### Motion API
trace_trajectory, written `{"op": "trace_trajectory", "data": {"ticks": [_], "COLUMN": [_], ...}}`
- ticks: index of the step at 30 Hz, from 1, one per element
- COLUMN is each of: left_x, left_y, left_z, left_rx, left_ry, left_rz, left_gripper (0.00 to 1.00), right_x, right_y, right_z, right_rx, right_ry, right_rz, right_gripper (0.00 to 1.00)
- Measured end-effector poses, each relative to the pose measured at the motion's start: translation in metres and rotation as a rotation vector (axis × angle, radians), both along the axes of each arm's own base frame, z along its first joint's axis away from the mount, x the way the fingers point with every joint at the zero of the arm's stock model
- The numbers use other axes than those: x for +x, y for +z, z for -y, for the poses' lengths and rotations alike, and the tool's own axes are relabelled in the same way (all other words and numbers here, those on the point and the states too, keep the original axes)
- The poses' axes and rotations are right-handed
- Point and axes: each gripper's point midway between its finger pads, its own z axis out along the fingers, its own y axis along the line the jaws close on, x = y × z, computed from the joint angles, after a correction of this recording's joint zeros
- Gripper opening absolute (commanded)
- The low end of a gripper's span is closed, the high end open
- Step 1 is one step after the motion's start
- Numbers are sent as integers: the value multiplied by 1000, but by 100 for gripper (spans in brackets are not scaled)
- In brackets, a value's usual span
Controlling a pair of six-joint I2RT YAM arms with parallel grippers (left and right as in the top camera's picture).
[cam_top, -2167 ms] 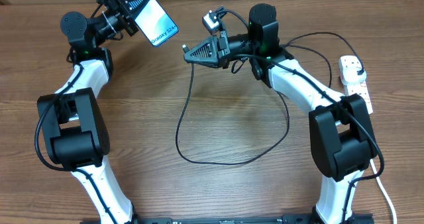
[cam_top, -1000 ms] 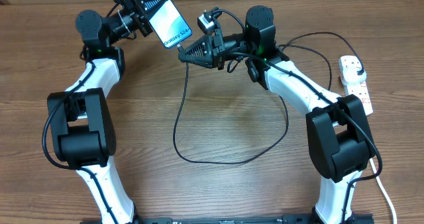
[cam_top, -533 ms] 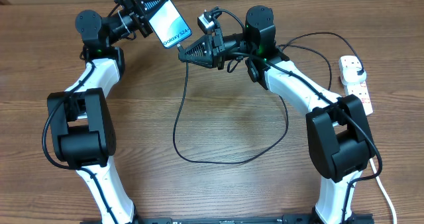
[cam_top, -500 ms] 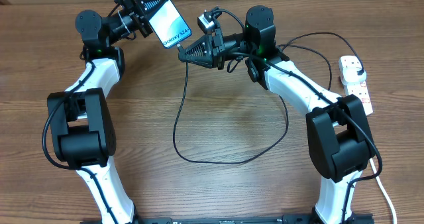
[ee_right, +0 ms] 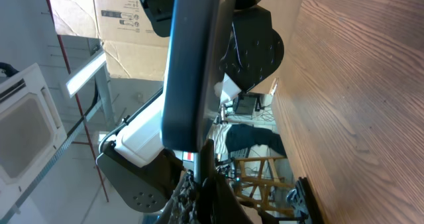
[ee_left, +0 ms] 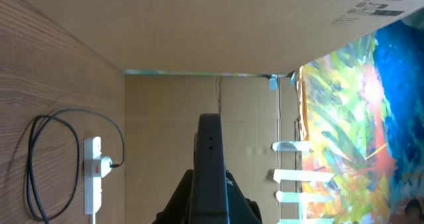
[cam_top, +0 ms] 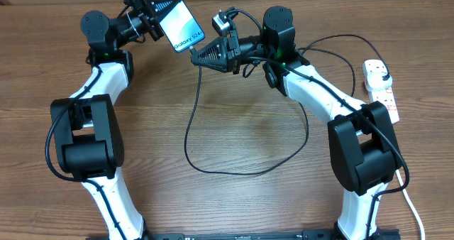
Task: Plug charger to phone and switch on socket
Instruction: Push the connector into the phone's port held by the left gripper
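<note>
You are working over a brown wood-grain table (cam_top: 234, 204) that runs well out below and to both sides of your grippers. Behind them, the left wrist view shows a plain cardboard wall (ee_left: 199, 32) and, off to the left gripper's right, a brightly painted panel (ee_left: 351, 118) in blues, yellows and greens. The right wrist view looks past its fingers to a printed cardboard box (ee_right: 126, 18); what it holds cannot be seen. Your left gripper (cam_top: 150, 20) is clamped on one end of the phone (cam_top: 181, 21) and holds it off the table, lit screen up, with the "Galaxy" end pointing at your right gripper (cam_top: 195, 55). That gripper is pinched tight on the free end of the charger (cam_top: 213, 170), with its tip just beside the phone's lower edge. Whether the connector is actually seated in the port cannot be told from either wrist view. From the right gripper's tip the black cable drops to the table, sweeps in a wide loop below it and climbs back behind the right arm. The socket (cam_top: 379, 91) lies well apart, far out to the right gripper's rear, flat on the table, with a white plug (cam_top: 381, 72) sitting in its far end.
</note>
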Motion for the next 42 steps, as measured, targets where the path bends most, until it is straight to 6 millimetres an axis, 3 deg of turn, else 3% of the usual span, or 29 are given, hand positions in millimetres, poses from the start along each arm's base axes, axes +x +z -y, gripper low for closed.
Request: {"op": "trace_trajectory", "data": {"ticks": [42], "left_x": [-3], "left_y": [-1], "left_z": [1], "left_rx": [9], "left_ry": [-18], "left_rz": [3], "left_gripper": [4], "right_x": [3], "right_y": [-3], "right_z": [0], "right_rx": [-9], "right_ry": [-17], "right_rz": [-21], "right_gripper": [4]}}
